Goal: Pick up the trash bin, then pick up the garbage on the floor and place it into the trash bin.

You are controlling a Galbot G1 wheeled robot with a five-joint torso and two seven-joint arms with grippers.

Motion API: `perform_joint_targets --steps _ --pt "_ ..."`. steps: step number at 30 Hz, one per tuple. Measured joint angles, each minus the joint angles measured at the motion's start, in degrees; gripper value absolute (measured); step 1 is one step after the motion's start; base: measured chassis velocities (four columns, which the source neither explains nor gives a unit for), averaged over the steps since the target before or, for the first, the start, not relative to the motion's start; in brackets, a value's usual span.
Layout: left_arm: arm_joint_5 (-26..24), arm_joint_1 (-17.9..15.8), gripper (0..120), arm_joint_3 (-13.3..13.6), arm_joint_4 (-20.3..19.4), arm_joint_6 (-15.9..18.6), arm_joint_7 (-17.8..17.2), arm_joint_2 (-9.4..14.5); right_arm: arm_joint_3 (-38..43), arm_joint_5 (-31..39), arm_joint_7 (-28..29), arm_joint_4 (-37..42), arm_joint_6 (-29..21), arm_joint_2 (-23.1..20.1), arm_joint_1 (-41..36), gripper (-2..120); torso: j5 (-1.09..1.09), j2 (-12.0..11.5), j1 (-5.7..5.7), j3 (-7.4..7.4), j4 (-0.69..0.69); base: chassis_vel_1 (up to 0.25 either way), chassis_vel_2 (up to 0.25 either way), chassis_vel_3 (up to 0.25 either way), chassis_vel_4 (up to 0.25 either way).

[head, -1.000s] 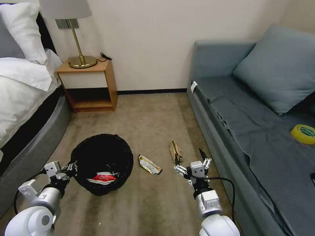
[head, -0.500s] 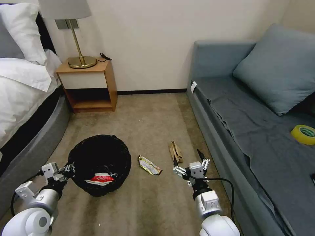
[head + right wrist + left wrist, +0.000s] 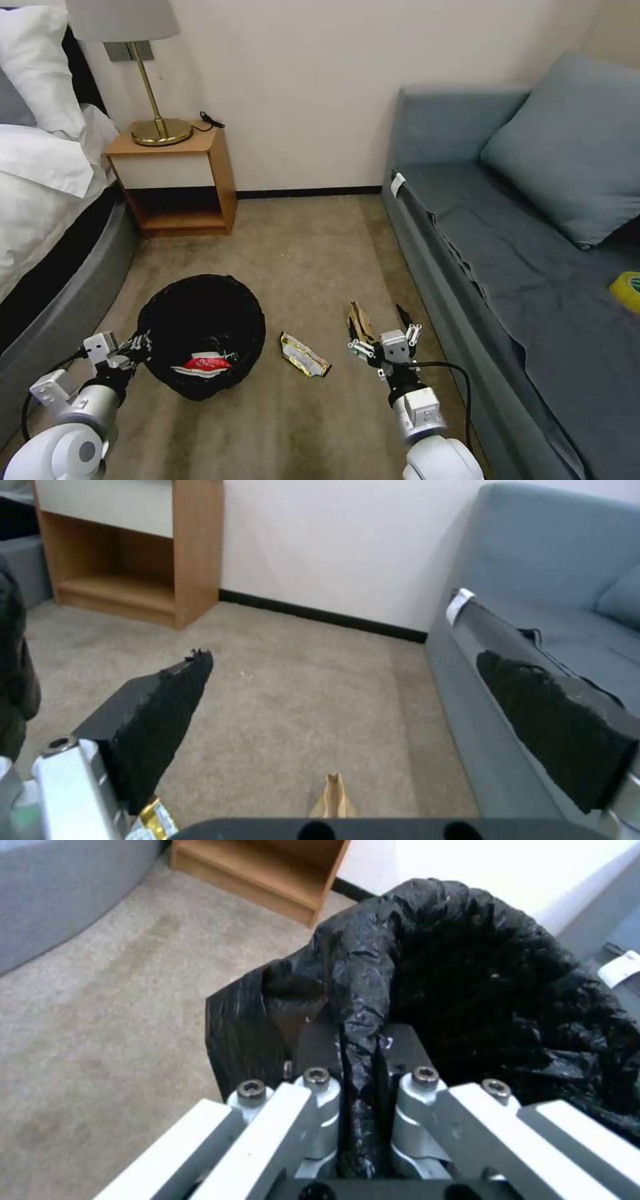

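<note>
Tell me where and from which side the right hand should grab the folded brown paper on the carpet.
The brown paper lies as a long narrow strip with a raised crease, pointing away from the robot. The right hand is open above its near end. Probably best: come straight down and pinch across the narrow width at the middle, clear of the sofa on the right.

Beige short-pile carpet floor [image 3: 300, 267], bounded by a grey bed base at one side and a grey-blue sofa at the other. Resting on it: a light wooden bedside cabinet [image 3: 175, 180] against the wall; a yellowish foil snack wrapper [image 3: 304, 355], lying flat just beside a round bin lined with crinkled black plastic [image 3: 200, 333]; and a folded brown paper piece [image 3: 361, 321] nearer the sofa.
</note>
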Motion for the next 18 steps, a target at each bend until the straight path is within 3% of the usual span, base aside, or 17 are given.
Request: perform_joint_targets --steps 18 --pt "0.0 -0.1 5 -0.6 0.3 0.0 0.0 -0.2 -1.3 0.9 0.0 -1.8 1.8 -0.6 1.3 100 0.0 0.0 0.0 0.01 -0.01 -0.086 0.092 0.087 -0.085"
